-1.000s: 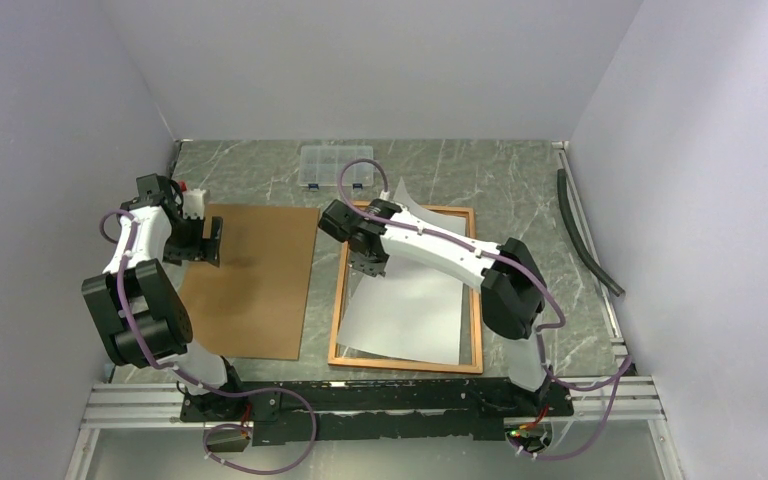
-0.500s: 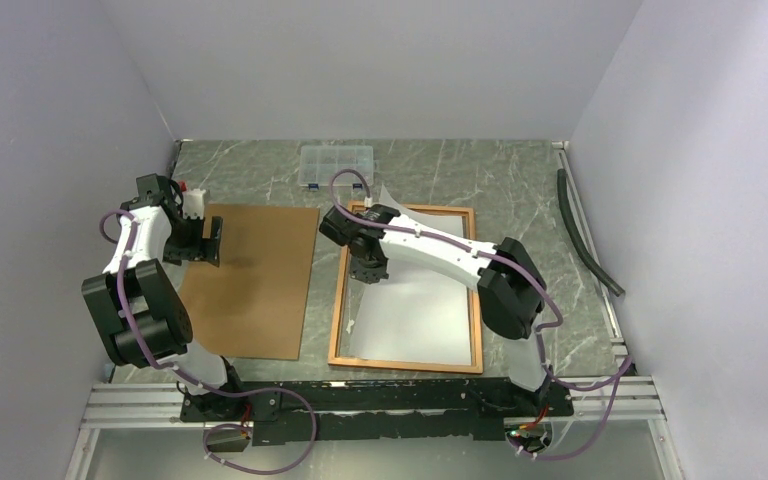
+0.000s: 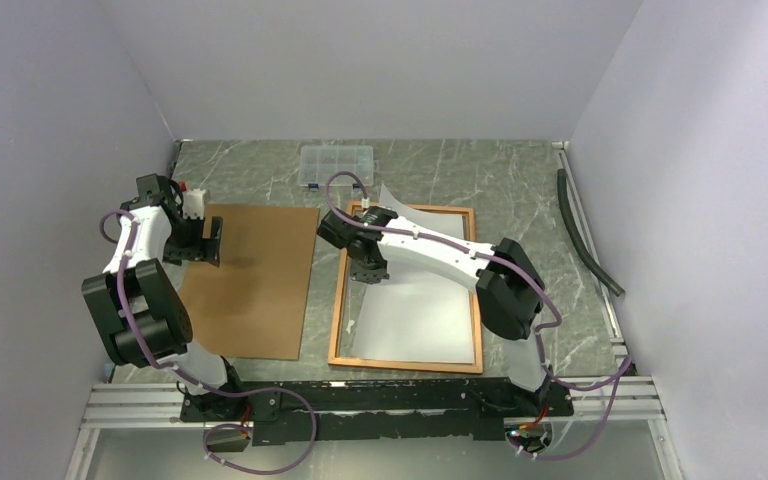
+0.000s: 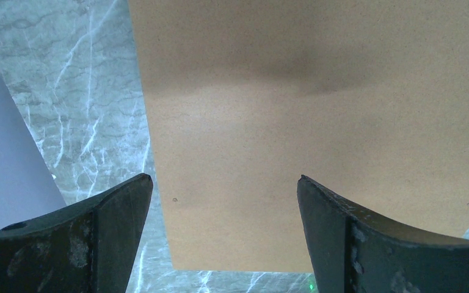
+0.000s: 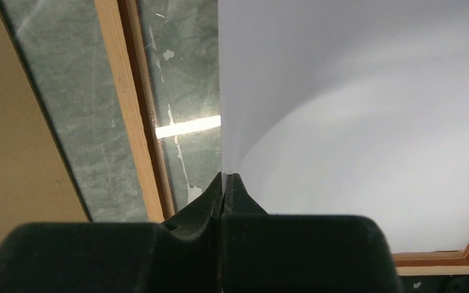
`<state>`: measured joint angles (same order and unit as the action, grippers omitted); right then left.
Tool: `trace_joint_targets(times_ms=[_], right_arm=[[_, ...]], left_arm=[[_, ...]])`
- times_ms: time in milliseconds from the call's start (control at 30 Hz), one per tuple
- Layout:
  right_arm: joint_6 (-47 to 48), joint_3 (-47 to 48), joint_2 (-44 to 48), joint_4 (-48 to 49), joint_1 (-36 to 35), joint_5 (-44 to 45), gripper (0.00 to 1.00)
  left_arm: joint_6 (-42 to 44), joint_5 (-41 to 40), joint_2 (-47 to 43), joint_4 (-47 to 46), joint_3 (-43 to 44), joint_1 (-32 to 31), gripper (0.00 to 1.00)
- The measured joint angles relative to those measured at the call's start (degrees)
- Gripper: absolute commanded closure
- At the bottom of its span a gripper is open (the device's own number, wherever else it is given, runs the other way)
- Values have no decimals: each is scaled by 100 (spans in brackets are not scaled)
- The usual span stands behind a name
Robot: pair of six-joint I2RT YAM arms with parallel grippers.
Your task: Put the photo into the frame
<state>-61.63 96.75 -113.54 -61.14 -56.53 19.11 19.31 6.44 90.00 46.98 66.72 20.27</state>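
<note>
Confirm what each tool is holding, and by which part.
Right tool pinches the photo by its long edge facing the brown board, white back up. Left tool is open over that board, holding nothing.

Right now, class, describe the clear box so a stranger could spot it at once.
Start at the marble table, then the orange frame on it. Just beyond the frame's far left corner sits the box: small, clear, with compartments, unlike the flat brown board.

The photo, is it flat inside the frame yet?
Not yet: the photo sits mostly within the frame, but its far corner overhangs the far rail and the right gripper pinches its edge.
</note>
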Motion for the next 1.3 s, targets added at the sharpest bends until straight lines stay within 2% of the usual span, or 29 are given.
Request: trace_joint_targets(times_ms=[167,400,667,767,933,1133,1300], right_arm=[[68,-46,0,-33,-9,111,98],[227,-188,0,125,-13,118,61],[612,-188,0,485,-13,-39,32],[754,-188,0,553,-13,-125,27],[953,-190,2,584,-13,-219,26],[1014,-466,181,802,-28,-413,18],[1069,-289,157,1121,-46,-763,17]], left_arm=[[-13,20,44,4,4,0,6],[-11,20,98,26,46,0,6],[7,-31,103,52,208,2,6],[7,-31,140,72,286,28,6],[9,-37,256,90,400,81,6],[92,-66,404,170,673,258,6],[203,-162,509,184,881,479,8]])
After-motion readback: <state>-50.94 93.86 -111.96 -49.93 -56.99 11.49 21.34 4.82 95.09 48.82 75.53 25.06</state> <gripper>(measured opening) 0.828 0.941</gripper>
